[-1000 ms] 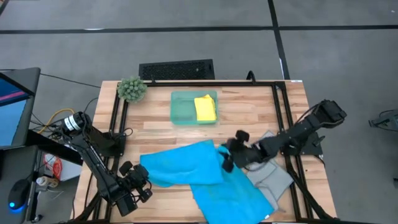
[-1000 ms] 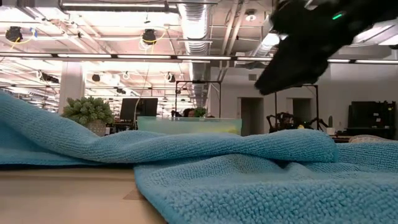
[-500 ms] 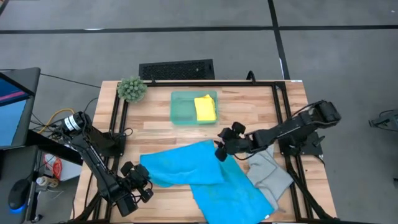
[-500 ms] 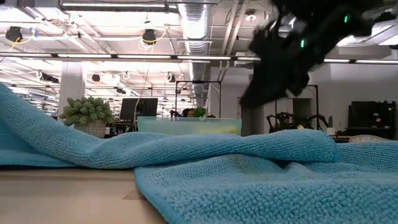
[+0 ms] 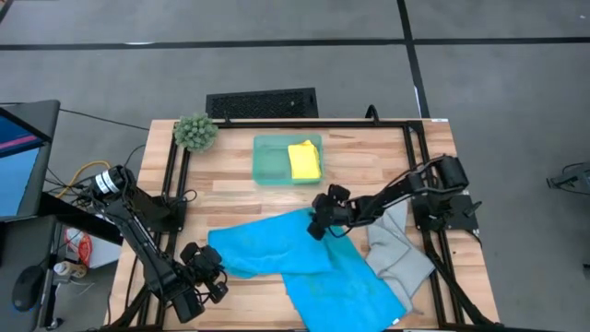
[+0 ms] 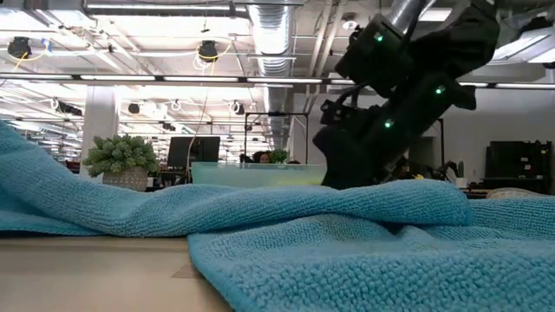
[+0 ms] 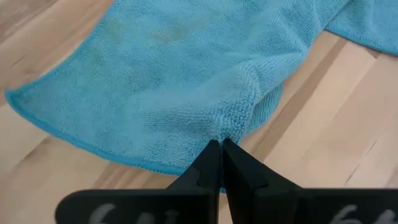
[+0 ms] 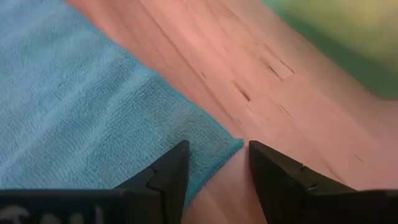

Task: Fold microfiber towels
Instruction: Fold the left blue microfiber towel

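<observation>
One bright blue towel (image 5: 272, 242) lies spread across the table's middle. It overlaps a second blue towel (image 5: 346, 286) nearer the front edge. My left gripper (image 5: 215, 269) is shut on the first towel's near left part. My right gripper (image 5: 316, 227) stands open and low at that towel's far right corner (image 8: 235, 144), one finger on either side, and I cannot tell whether it touches. A light grey towel (image 5: 401, 254) lies at the right. A yellow towel (image 5: 304, 160) rests in the teal tray (image 5: 267, 161). My left gripper pinches a puckered bit of the blue towel (image 7: 231, 121), close to its near left edge, between the tips of its two shut fingers. The fingers slant down from the near left. The cloth is raised there (image 6: 22, 156), while the rest lies on the table.
A fuzzy green plant ball (image 5: 195, 132) stands at the far left corner. A black frame (image 5: 419, 175) runs along the table's sides. Bare wood (image 5: 369, 157) shows between the tray and the towels.
My right gripper has come down and moved toward the table's left, onto the far right corner of the upper blue towel, staying open. The towels lie as before.
</observation>
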`<state>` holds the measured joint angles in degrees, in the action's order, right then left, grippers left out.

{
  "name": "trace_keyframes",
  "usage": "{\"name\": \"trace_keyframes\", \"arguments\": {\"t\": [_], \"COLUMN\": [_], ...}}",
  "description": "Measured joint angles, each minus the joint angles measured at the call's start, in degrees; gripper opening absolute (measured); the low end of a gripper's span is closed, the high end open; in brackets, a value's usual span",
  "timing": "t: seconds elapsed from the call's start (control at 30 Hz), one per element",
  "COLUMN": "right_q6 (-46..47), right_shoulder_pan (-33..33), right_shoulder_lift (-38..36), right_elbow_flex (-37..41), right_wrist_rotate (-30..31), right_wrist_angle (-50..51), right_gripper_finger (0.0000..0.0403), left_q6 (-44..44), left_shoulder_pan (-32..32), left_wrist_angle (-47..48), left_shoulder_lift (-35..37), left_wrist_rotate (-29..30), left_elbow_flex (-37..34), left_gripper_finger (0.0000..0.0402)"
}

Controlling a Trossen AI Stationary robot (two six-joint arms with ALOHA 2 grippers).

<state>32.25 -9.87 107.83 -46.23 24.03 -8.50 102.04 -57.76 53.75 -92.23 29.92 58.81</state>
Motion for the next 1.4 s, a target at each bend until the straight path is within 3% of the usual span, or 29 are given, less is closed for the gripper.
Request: {"name": "trace_keyframes", "arguments": {"t": [0.1,0.27,0.33,0.53,0.7,0.87,0.97,1.1,1.17,1.23,1.3,1.4], "right_q6": [0.5,-2.0,-3.0,-2.7,-2.7,-2.8,-3.1,-3.8,-3.8,-3.8,-3.9,-4.3], "right_shoulder_pan": [-0.2,-1.0,-1.0,-1.3,-2.0,-2.4,-2.4,-2.3,-1.9,-1.8,-1.8,-1.8], "right_shoulder_lift": [0.4,-1.9,-2.6,-2.6,-2.5,-2.5,-2.5,-2.5,-2.5,-2.5,-2.5,-2.5], "right_elbow_flex": [0.0,0.2,0.2,0.3,0.2,0.1,0.2,0.2,0.2,0.2,0.2,0.2], "right_wrist_rotate": [0.1,-1.8,-3.2,-4.3,-3.5,-3.1,-2.9,-2.9,-3.1,-3.2,-3.1,-3.1], "right_wrist_angle": [0.3,1.9,2.1,1.9,3.2,3.5,3.5,3.3,3.4,3.5,3.5,3.4], "right_gripper_finger": [0.0164,0.0036,0.0015,0.0013,0.0011,0.0007,0.0005,0.0016,0.0017,0.0015,0.0013,0.0014], "left_q6": [0.3,1.7,2.7,2.9,-0.4,-0.1,2.7,8.7,15.0,20.3,22.1,18.3], "left_shoulder_pan": [0.0,0.0,-0.3,-1.0,-1.0,-1.0,-1.4,-1.2,-0.8,0.2,1.6,3.7], "left_wrist_angle": [-0.6,0.4,0.5,0.2,-2.5,-4.7,-3.5,7.0,16.7,26.9,30.9,24.1], "left_shoulder_lift": [0.0,0.0,0.0,0.0,0.0,0.0,0.5,3.0,3.8,3.9,3.8,4.0], "left_wrist_rotate": [-3.2,-10.5,-10.9,-10.2,-10.2,-15.9,-13.7,-2.4,3.1,3.4,0.8,-1.7], "left_elbow_flex": [0.1,2.2,3.0,2.9,2.9,2.9,2.9,2.9,2.9,2.6,0.8,-3.9], "left_gripper_finger": [0.0000,0.0000,0.0000,0.0020,0.0103,0.0190,0.0221,0.0236,0.0237,0.0237,0.0237,0.0238]}}
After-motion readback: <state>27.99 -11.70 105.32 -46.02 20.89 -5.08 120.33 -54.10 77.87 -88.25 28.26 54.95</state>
